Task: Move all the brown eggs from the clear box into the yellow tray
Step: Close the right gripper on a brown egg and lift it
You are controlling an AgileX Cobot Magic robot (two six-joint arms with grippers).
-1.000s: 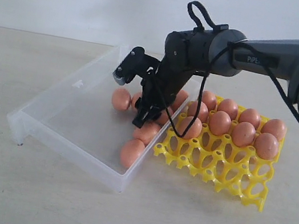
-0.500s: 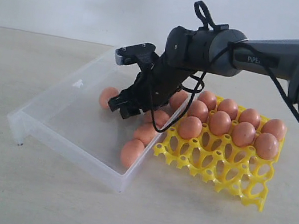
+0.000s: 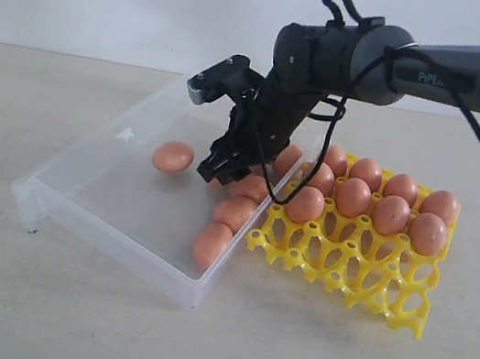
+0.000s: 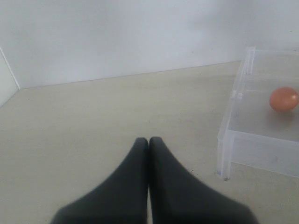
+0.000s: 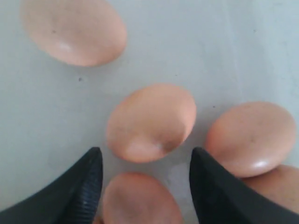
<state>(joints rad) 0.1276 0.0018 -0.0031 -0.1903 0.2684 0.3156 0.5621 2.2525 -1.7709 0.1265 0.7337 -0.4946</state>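
Progress looks about half: brown eggs [image 3: 392, 215] fill the yellow tray's [image 3: 419, 313] far rows, some five remain in the clear box [image 3: 107, 245] left of it. Right wrist view shows plainly the right jaws open, gripping nothing, over the boxed eggs; only the left wrist view shows the left jaws, closed and empty, over the counter [image 4: 93, 107]

Orange-brown oval eggs [image 3: 173, 157]: smooth shell, soft sheen with faint specks. Shallow see-through colourless plastic box [image 3: 110, 180]: glossy, slightly cloudy floor. Bright yellow plastic lattice tray [image 3: 422, 323]: smooth, shiny. Pale beige tabletop [image 3: 58, 315]: matt (material unclear). Right gripper [image 5: 145, 151] fingers [image 5: 79, 191]: black, matt, finely ribbed.
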